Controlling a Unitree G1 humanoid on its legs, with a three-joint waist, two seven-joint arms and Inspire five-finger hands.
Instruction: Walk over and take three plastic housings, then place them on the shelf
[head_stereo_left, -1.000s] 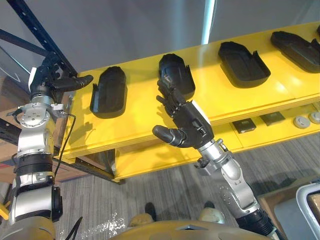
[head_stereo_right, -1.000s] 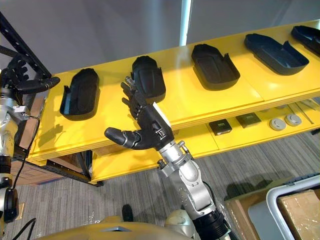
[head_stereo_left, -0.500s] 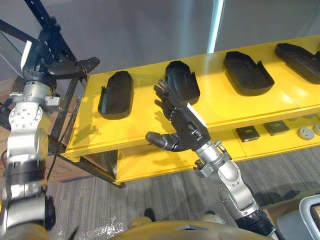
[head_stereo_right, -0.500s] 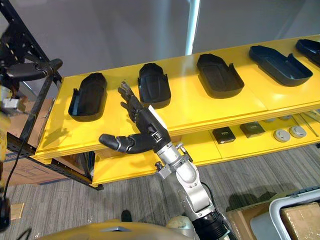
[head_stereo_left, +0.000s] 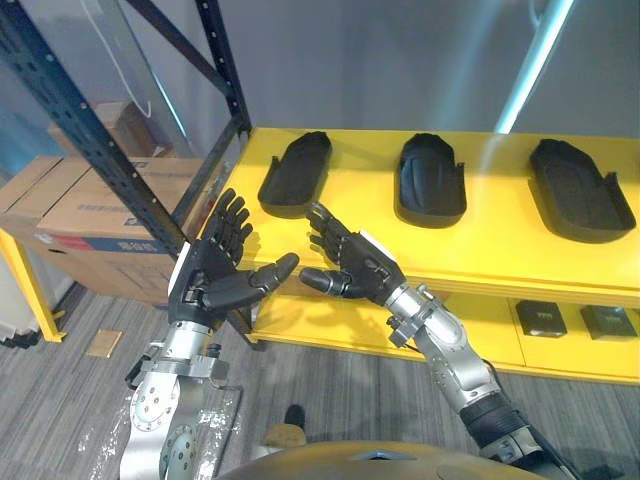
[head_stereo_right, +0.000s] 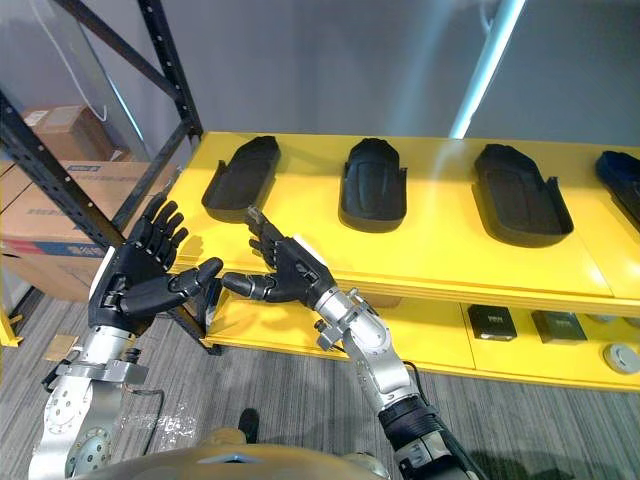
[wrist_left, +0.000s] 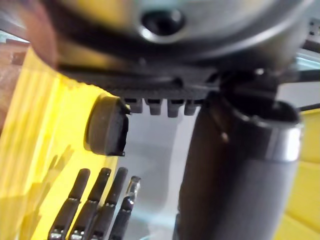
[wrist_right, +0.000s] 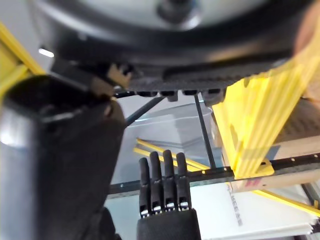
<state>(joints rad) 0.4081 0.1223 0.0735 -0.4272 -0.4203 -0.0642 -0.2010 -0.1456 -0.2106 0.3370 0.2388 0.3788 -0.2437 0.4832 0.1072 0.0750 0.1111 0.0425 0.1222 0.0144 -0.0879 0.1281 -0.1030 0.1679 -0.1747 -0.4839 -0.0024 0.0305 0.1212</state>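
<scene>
We see both of our hands raised in front of the yellow shelf (head_stereo_left: 500, 245), just off its front edge, and both are empty. The left hand (head_stereo_left: 208, 275) has its fingers straight and spread, pointing up, with the thumb stretched toward the other hand. The right hand (head_stereo_left: 352, 265) is likewise fully opened out, fingers straight and thumb reaching left. The two thumb tips sit very near each other, though we cannot tell whether they touch. Each wrist view shows the opposite hand's straight fingers past its own thumb.

The housings are all lying on the shelf, well apart from our hands. The left housing (head_stereo_left: 297, 172) lies near the shelf's back left corner, turned slightly askew. The middle housing (head_stereo_left: 431, 177) sits toward the back edge, and the right housing (head_stereo_left: 580, 188) lies further along to the right. A fourth housing (head_stereo_right: 622, 178) shows at the right end of the shelf, cut off by the view. The strip along the front edge carries nothing.

Below, a lower shelf (head_stereo_right: 440, 338) holds small dark squares (head_stereo_left: 543, 318) and a grey disc (head_stereo_right: 622, 357) toward its right end. To the left stands a black rack (head_stereo_left: 95, 150) with cardboard boxes (head_stereo_left: 75, 215) behind it.
</scene>
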